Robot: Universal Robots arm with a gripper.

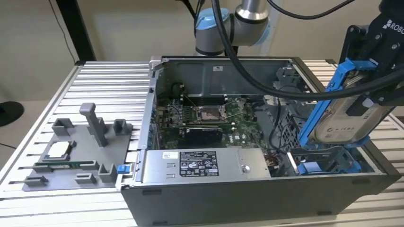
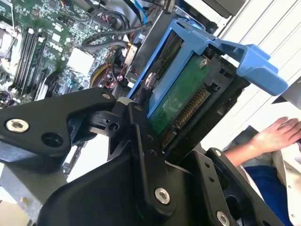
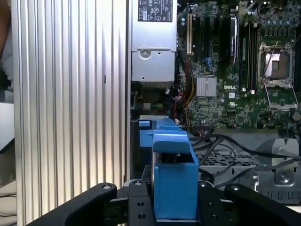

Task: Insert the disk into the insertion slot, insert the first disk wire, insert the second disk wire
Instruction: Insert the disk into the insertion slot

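One disk (image 1: 344,120) is in the work area, and it is off the table, carried by the gripper (image 1: 369,80). The gripper is closed on it: in the second wrist view a black finger (image 2: 141,136) presses against the side of the blue carrier frame, with the disk's green circuit board (image 2: 181,94) facing the camera. In the exterior view the disk stands on edge, tilted, its upper end at the gripper and its lower end pointing down into the open computer case (image 1: 252,198).

The insertion slot (image 1: 328,163) sits at the case's front corner on the exterior view's right, directly below the disk's lower end. The disk is near the slot but not seated; the slot's blue rails are uncovered.

The grey power supply box (image 1: 198,165) lies just beside the slot, toward the exterior view's left. The motherboard (image 1: 208,118) lies behind that box. Loose black cables (image 3: 221,155) run across the case floor between motherboard and slot.

A grey parts fixture (image 1: 75,156) rests on the ribbed aluminium table (image 1: 107,85), well apart from the gripper.

A person's hand (image 2: 277,134) rests beyond the case in the second wrist view.
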